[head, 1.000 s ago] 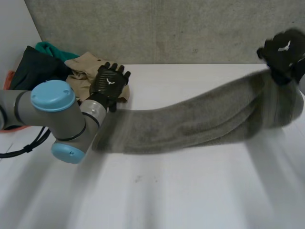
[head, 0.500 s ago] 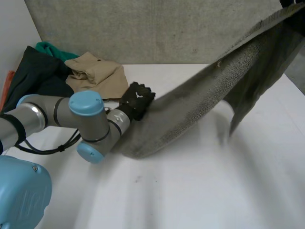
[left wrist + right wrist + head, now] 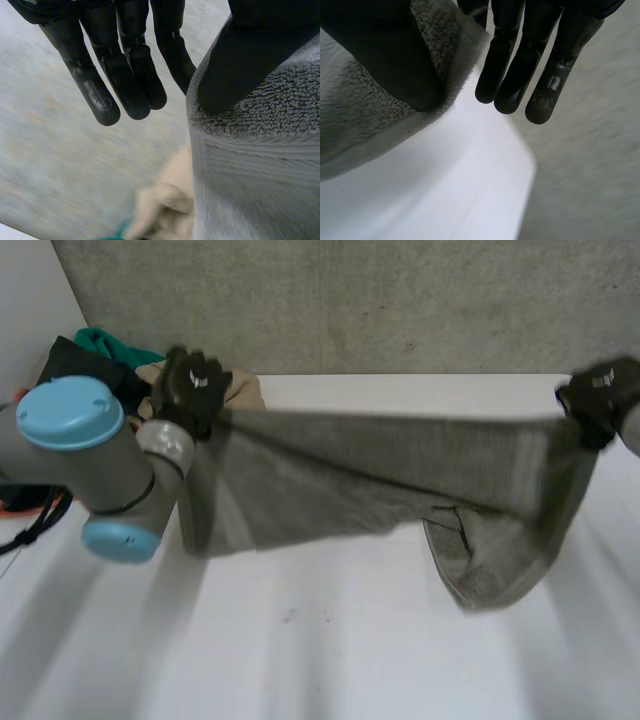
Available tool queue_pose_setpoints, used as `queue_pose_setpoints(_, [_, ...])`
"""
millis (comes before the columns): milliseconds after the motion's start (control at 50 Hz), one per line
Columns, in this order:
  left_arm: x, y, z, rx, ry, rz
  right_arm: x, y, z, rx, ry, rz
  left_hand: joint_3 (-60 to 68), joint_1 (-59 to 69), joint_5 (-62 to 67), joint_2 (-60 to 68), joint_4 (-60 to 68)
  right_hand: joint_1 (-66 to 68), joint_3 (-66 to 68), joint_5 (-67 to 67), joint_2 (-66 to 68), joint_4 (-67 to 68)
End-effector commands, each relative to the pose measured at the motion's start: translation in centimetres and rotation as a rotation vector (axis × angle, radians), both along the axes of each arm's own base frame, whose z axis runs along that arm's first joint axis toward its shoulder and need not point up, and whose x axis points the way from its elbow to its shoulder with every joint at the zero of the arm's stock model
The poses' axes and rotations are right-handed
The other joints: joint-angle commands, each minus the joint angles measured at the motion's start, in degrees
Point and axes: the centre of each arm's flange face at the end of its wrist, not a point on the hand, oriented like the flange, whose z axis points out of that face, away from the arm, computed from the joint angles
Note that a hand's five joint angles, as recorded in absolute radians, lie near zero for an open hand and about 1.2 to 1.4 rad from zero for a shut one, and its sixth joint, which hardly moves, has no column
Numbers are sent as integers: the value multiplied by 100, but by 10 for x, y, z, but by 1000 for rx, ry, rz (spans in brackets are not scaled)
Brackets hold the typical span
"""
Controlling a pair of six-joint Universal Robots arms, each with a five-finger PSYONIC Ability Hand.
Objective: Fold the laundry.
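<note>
Stretched towel (image 3: 350, 475) across mid table (image 3: 300, 660), front free, clothes pile (image 3: 95, 345) back-L.

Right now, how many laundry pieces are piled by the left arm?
4 visible: a beige piece beside the left hand, a dark piece behind the arm, a teal piece by it, an orange-red piece at the far left. More may be hidden.

The grey terry towel (image 3: 380, 480) hangs spread wide, its top edge taut and level, its lower right part sagging lowest.
</note>
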Motion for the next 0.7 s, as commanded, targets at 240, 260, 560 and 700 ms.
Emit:
queue_pose_setpoints(240, [-10,-21,166,-680,213,159,40,-38,142,-838,-298,-21,1163,1258,1465,1130,1115,1905,1224,1416,1228,1183])
queue_pose_setpoints(260, [-8,-19,147,-629,181,155,41,-38,137,-820,-293,-15,1163,1258,1465,1130,1115,1905,1224,1416,1228,1183])
queue_pose_setpoints(560, [15,39,-35,-131,-75,114,41,-7,-42,-196,-164,49,1163,1258,1465,1130,1115,1905,1224,1416,1228,1183])
queue_pose_setpoints(700, [14,70,-93,29,-177,71,31,23,-104,138,-53,32,1163,1258,1465,1130,1115,1905,1224,1416,1228,1183])
